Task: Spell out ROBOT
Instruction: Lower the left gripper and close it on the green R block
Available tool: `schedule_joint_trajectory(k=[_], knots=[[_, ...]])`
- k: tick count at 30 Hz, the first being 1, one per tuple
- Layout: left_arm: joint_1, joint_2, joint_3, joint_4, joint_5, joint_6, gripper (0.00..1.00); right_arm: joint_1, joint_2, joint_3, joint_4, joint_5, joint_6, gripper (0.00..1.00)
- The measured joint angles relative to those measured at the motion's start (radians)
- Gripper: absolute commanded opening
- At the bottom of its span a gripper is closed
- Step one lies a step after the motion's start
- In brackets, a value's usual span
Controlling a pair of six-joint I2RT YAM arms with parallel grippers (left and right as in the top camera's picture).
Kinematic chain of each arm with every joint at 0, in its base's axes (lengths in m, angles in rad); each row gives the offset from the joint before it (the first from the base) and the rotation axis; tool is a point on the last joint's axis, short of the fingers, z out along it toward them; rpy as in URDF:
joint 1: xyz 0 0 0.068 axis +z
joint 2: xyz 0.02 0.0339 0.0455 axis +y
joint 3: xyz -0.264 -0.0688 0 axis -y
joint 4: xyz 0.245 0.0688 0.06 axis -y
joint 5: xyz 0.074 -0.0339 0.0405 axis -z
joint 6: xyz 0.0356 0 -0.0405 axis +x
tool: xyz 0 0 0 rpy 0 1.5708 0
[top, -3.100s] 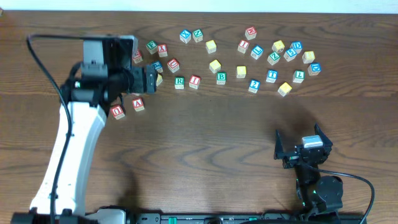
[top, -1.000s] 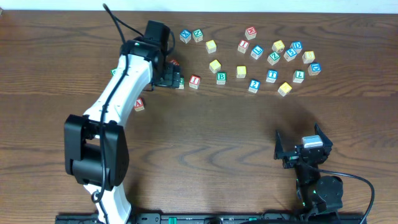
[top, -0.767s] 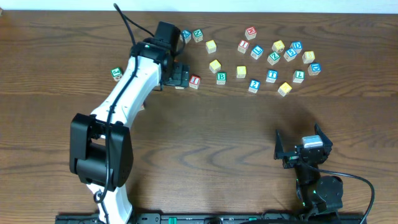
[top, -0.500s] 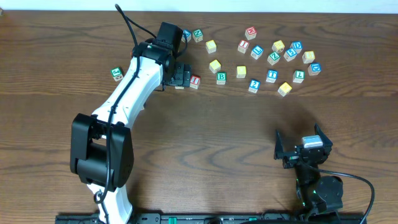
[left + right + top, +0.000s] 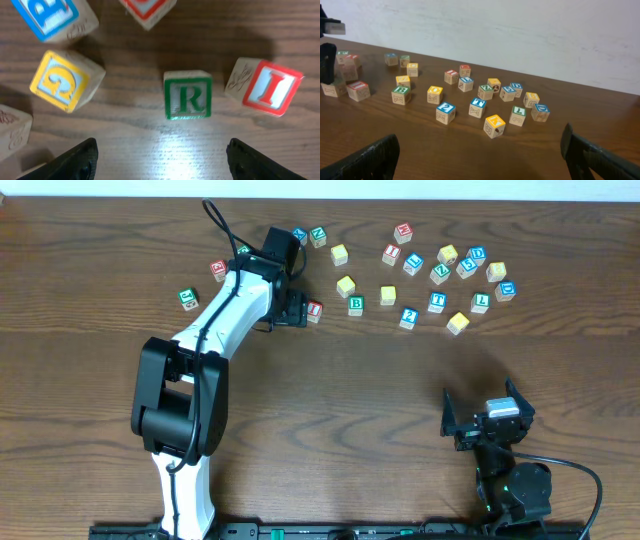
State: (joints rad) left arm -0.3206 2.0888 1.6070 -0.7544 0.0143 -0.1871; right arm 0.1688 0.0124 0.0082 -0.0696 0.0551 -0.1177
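Observation:
The green-lettered R cube (image 5: 187,95) lies face up on the wood, just ahead of my left gripper (image 5: 162,161). Its dark fingertips (image 5: 80,159) stand wide apart and open with only bare table between them. In the overhead view the left gripper (image 5: 289,308) covers the R cube. The green B cube (image 5: 356,305), two yellow-topped cubes (image 5: 346,285) (image 5: 388,295) and the blue T cube (image 5: 437,302) lie further right. My right gripper (image 5: 487,420) rests open near the front right, far from all cubes; in its own view the right gripper (image 5: 480,160) is empty.
A red I cube (image 5: 270,87) lies close to the right of R. A yellow-framed cube (image 5: 65,80) and a blue one (image 5: 50,15) lie to its left. Several other letter cubes and a blue 2 cube (image 5: 408,317) are scattered along the far side.
The left arm has swung to the right, uncovering cubes at the far left. Its gripper has come down over the R cube. The right arm has not moved.

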Motion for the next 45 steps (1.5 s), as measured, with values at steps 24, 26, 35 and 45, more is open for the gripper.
schedule_joint_trajectory(k=[24,26,35,45], knots=[[-0.045,0.0,0.0,0.076,0.005,-0.01,0.82,0.0,0.0,0.0,0.0,0.0,0.0,0.99],[-0.04,0.0,0.0,0.077,0.005,-0.019,0.82,0.0,0.0,0.0,0.0,0.0,0.0,0.99],[-0.018,0.0,0.0,0.081,0.005,-0.027,0.75,0.0,0.0,0.0,0.0,0.0,0.0,0.99],[-0.018,0.044,0.0,0.083,0.005,-0.027,0.71,0.0,0.0,0.0,0.0,0.0,0.0,0.99]])
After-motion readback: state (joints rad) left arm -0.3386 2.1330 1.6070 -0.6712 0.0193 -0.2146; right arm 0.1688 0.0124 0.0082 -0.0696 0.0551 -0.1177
